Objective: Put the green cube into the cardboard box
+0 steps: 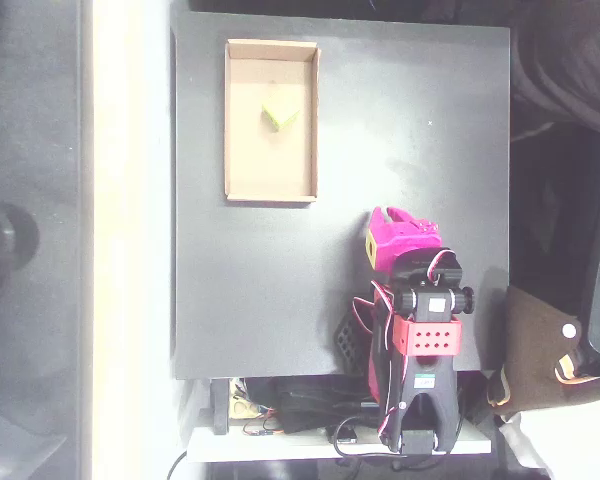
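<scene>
Green cube (279,117) inside cardboard box (271,120), resting on the pale floor, turned diamond-wise to the box walls. Sits slightly toward 12 o'clock of the box centre, apart from all four walls, nearest the 3 o'clock wall. Nothing touching it.

Box long side running 12 to 6 o'clock, lying flat on black table (400,140), in the table's 11 o'clock corner region. Low tan walls, open top, no other contents.

Gripper (400,240) well apart from box, at about 5 o'clock from the cube, over the table's 4 to 5 o'clock area. Magenta body, yellow patch on its 9 o'clock side. Folded back close to the arm, tips pointing roughly toward 11 o'clock. Fingers bunched under the magenta shell from this overhead view, gap not visible; clenched or released, cannot tell. Nothing seen held in it.

Arm (427,330) at 6 o'clock of gripper: black motor block, red bracket with holes, black and magenta links going down to the base at the table's 6 o'clock edge. Cables (300,415) bundled just beside the base at its 9 o'clock side, on a white ledge below the table.

Pale strip of floor or bench at 9 o'clock of the table, bright and washed out. Dark blurred shapes at far 9 o'clock and at 1 o'clock corner, unclear. Brown object (535,350) at 3 o'clock of the arm, off the table, unclear what.
</scene>
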